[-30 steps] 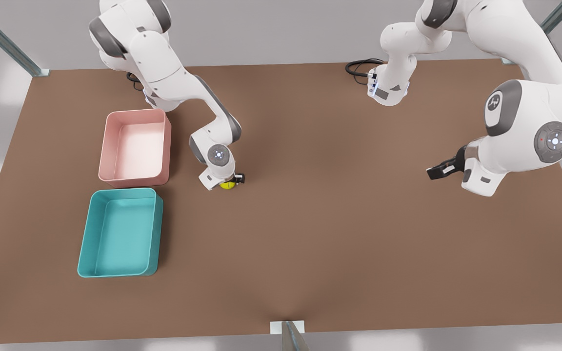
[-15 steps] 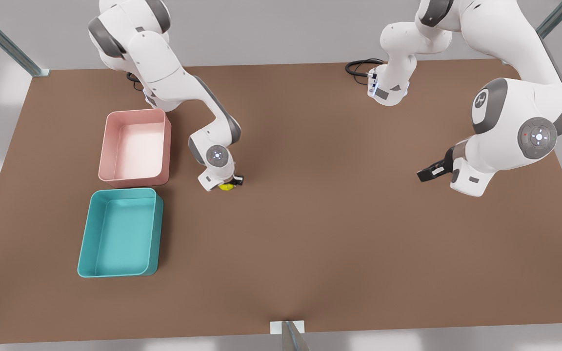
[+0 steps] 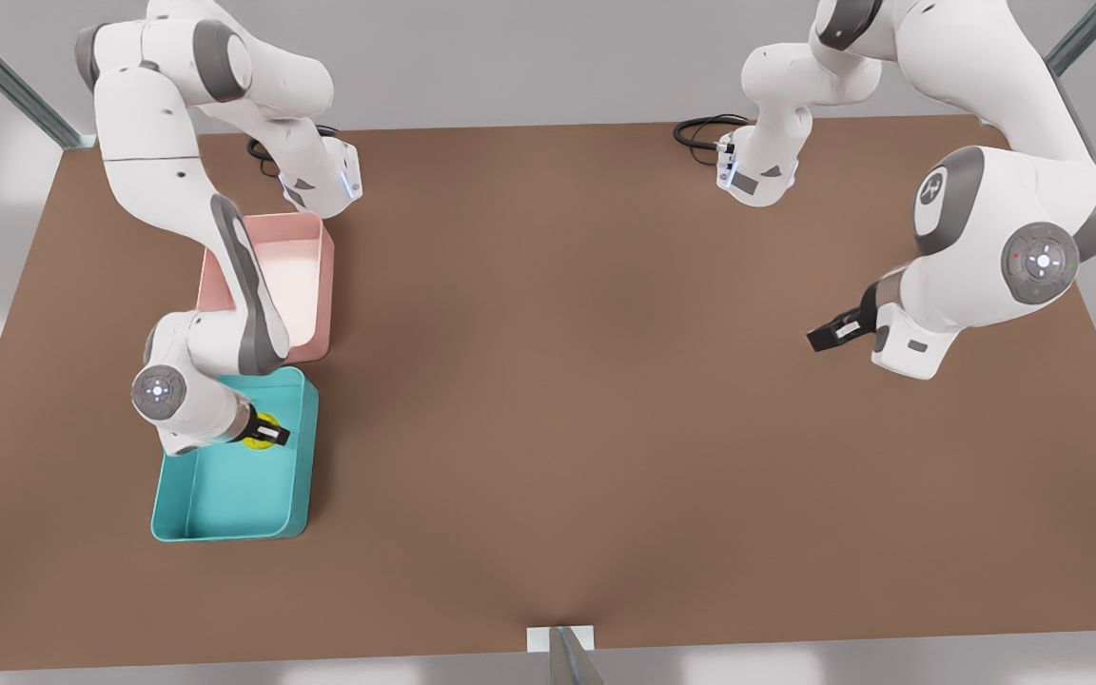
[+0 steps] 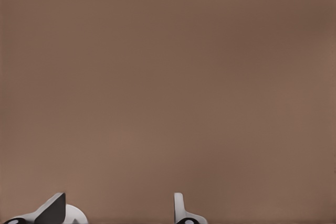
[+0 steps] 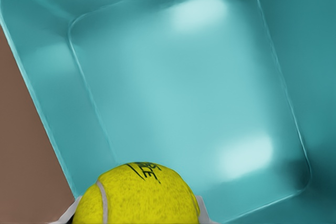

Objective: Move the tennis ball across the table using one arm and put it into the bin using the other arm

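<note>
The yellow-green tennis ball (image 3: 268,420) is clamped in my right gripper (image 3: 269,436), which hangs over the far end of the teal bin (image 3: 225,487) at the front view's left. In the right wrist view the tennis ball (image 5: 137,195) sits between the fingers, with the bin's floor (image 5: 184,93) below it. Whether the ball touches the floor I cannot tell. My left gripper (image 3: 824,335) waits open above the brown table (image 3: 557,381) at the front view's right. Its fingertips (image 4: 55,207) stand apart with nothing between them.
A pink tray (image 3: 296,276) stands right behind the teal bin, partly covered by the right arm. A black cable (image 3: 700,128) lies at the table's far edge near the left arm's base.
My right gripper carried the ball from the table beside the pink tray to over the teal bin. The left gripper drifted slightly toward the front view's left.
</note>
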Robot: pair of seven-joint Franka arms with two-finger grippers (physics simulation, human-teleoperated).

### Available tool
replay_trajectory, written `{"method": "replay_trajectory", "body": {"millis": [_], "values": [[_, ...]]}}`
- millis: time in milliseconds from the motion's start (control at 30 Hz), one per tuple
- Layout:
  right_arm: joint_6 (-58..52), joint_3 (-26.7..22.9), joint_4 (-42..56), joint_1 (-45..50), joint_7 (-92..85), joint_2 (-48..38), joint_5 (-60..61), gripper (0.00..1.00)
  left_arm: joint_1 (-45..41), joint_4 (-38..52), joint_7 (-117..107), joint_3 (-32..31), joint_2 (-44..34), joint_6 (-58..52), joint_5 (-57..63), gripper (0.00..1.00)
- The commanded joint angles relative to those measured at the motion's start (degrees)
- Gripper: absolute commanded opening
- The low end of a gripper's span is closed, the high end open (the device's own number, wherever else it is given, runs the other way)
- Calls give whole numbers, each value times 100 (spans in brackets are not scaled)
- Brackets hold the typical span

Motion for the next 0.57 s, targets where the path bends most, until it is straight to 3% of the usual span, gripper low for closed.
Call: {"method": "replay_trajectory", "body": {"millis": [0,167,267,300,433,533], "values": [[-267,-10,17,-37,-3156,95,-45,100,0,3,-130,-7,-7,-24,4,100],[-583,43,96,33,-2884,-89,34,100,0,3,-130,2,-7,-24,4,100],[-3879,43,2451,403,-1987,-45,-309,100,9,-6,-122,2,-7,-33,4,100],[-4134,34,2654,403,-2031,-72,-335,100,18,-6,-122,11,-7,-60,4,100],[-4846,69,2680,447,-2013,-1240,-318,100,18,-6,-113,11,-7,-104,4,100],[-4970,34,2671,412,-2057,-1293,-292,100,18,-6,-86,2,-7,-104,4,100]]}}
